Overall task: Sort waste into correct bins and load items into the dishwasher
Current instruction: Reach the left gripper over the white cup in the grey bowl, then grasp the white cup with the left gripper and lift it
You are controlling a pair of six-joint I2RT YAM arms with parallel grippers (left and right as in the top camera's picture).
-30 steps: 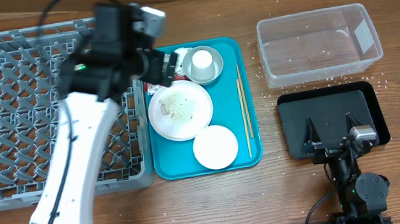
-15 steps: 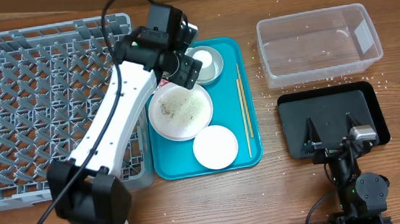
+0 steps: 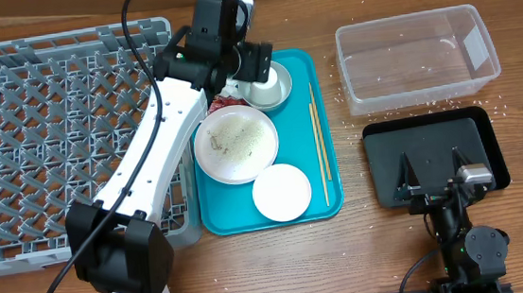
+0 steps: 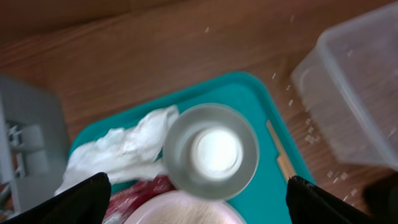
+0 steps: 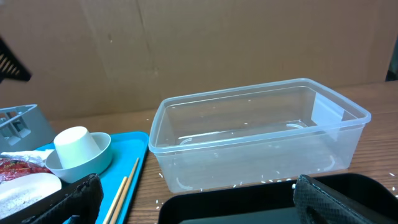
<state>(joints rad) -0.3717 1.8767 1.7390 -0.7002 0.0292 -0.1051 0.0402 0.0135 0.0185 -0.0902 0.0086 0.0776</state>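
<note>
Left wrist view has the left gripper (image 4: 202,198) released, fingers spread wide on nothing, hovering over the small bowl (image 4: 180,134) that holds a cup (image 4: 216,151) on the teal tray (image 4: 261,90). A crumpled napkin (image 4: 124,152) lies against the bowl's side, so a closing finger could snag waste with the crockery, or the loose cup could tip out on lifting. Farther off, the right gripper (image 3: 431,168) rests equally open over the black tray (image 3: 432,136).

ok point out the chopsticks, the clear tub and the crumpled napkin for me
chopsticks (image 3: 318,146), overhead view, midway along the pair
clear tub (image 5: 249,158), right wrist view, on its front wall
crumpled napkin (image 4: 122,149), left wrist view, middle of the white wad
</note>
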